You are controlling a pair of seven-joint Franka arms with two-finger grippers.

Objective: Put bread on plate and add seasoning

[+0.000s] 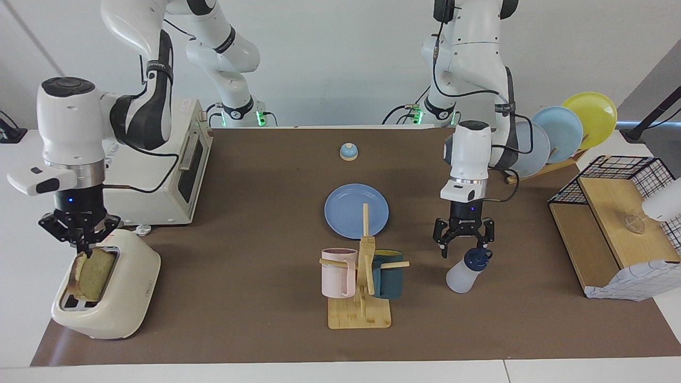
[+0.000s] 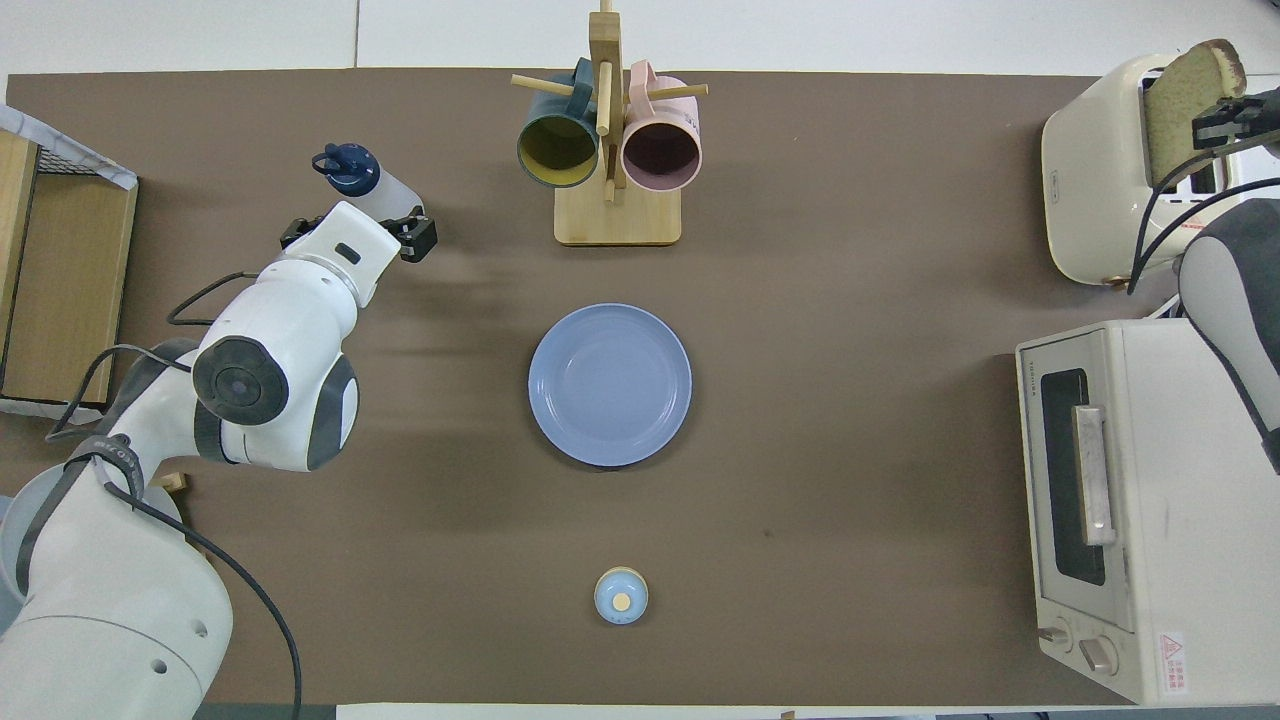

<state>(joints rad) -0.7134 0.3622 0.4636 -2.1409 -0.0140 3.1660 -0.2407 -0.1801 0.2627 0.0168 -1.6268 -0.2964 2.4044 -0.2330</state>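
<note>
The bread [image 1: 96,275] stands half out of a slot of the cream toaster [image 1: 125,298] at the right arm's end of the table. My right gripper [image 1: 81,248] is shut on the bread's top edge; it shows in the overhead view [image 2: 1218,120] at the bread [image 2: 1180,110]. The medium-blue plate [image 1: 351,210] [image 2: 609,385] lies bare in the middle. The seasoning [image 1: 467,270] [image 2: 365,178] stands toward the left arm's end. My left gripper [image 1: 464,249] [image 2: 355,238] is open just above it, not gripping it.
A mug tree [image 1: 364,266] with a pink and a dark teal mug stands farther from the robots than the plate. A blue-domed bell [image 1: 348,152] is nearer to them. A toaster oven [image 1: 175,170], a rack of plates [image 1: 558,135] and a wire basket on a wooden shelf [image 1: 612,223] line the ends.
</note>
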